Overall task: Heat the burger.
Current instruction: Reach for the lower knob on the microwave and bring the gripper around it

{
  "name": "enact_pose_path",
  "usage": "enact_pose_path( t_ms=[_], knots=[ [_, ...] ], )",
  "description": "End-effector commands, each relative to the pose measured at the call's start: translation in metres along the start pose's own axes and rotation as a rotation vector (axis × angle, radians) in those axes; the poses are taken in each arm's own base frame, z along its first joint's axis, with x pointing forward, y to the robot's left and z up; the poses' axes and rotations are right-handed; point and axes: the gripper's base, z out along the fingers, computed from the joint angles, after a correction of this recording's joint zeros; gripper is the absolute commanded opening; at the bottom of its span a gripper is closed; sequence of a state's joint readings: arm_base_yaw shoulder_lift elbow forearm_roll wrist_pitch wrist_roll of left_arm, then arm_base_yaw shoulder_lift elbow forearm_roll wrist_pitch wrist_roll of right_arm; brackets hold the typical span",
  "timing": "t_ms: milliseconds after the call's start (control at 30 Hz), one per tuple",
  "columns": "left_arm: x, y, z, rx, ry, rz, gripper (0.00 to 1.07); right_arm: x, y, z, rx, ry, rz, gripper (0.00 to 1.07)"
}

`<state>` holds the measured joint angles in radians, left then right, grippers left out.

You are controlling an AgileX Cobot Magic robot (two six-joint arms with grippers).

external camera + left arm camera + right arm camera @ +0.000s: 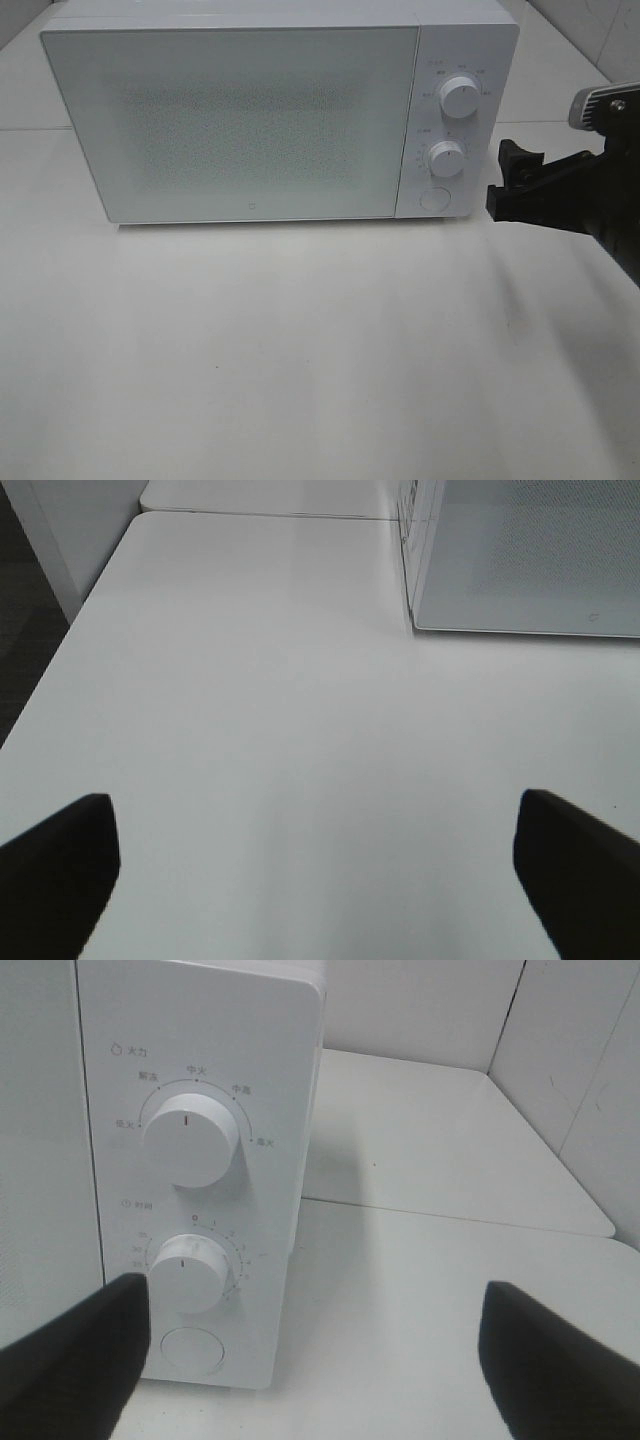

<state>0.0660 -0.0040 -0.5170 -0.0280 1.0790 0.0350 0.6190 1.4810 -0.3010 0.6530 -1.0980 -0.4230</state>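
Two pairs of jaws spread wide over white tabletop [320, 350], shut microwave [240, 120], white wall [420, 1000] behind

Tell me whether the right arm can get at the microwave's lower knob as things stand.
Probably yes. The right gripper sits open just off the panel end of the microwave, facing the lower knob, with nothing visible between them.

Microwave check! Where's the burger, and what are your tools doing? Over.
Left tool open over table. Right tool open, facing microwave knobs. Door shut, burger not in view.
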Motion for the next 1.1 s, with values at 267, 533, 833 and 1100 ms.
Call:
enact_pose_path(
  t_ms=[267,533,833,1100],
  knots=[
    [0.001,-0.001,-0.001,0.004,-0.020,-0.001,1.00,0.006,0.034,0.013,0.009,-0.028,0.010,0.89],
    [0.001,-0.001,-0.001,0.004,-0.020,-0.001,1.00,0.010,0.052,0.037,0.021,-0.022,0.022,0.88],
    [0.001,-0.001,-0.001,0.004,-0.020,-0.001,1.00,0.025,0.067,0.061,0.052,-0.037,0.010,0.86],
    [0.001,-0.001,-0.001,0.004,-0.020,-0.001,1.00,0.031,0.066,0.085,0.094,-0.034,0.033,0.85]
  ],
)
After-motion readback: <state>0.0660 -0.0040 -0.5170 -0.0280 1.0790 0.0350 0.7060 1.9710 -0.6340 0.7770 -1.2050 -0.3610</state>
